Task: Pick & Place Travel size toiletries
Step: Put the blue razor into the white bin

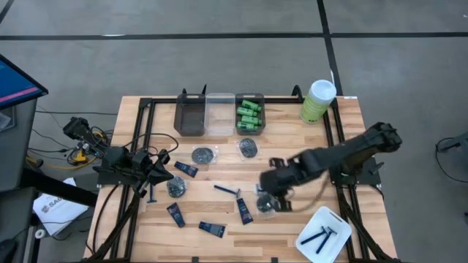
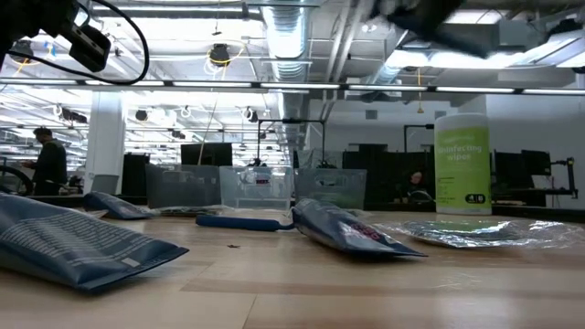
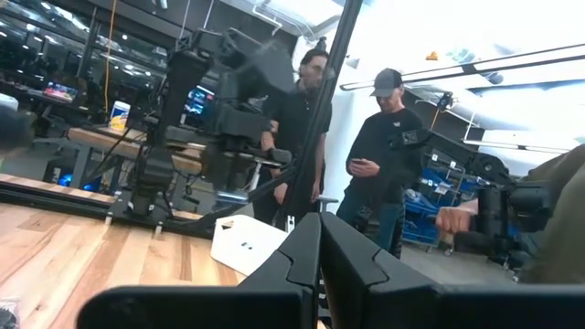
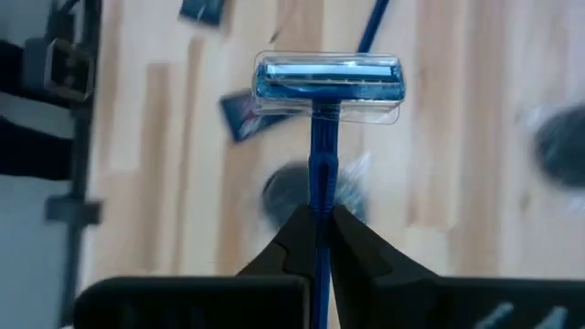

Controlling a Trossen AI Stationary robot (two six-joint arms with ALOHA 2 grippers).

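R claw [image 4: 318,224] was clenched on a blue razor [image 4: 326,87] by its handle, head pointing out, held above the worktop [image 1: 307,139] near the white tray [image 1: 338,219]. L claw [image 3: 320,239] sat pinched shut, holding nothing, far from the tray.

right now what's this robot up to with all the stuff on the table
The right pincer is shut on a blue razor, holding it by the handle above the wooden table, near a crinkly packet. The left pincer is shut and empty, parked at the table's left edge. Two razors already lie in the white tray; green mini bottles fill one bin at the back. Navy tubes, packets and two more razors remain scattered.
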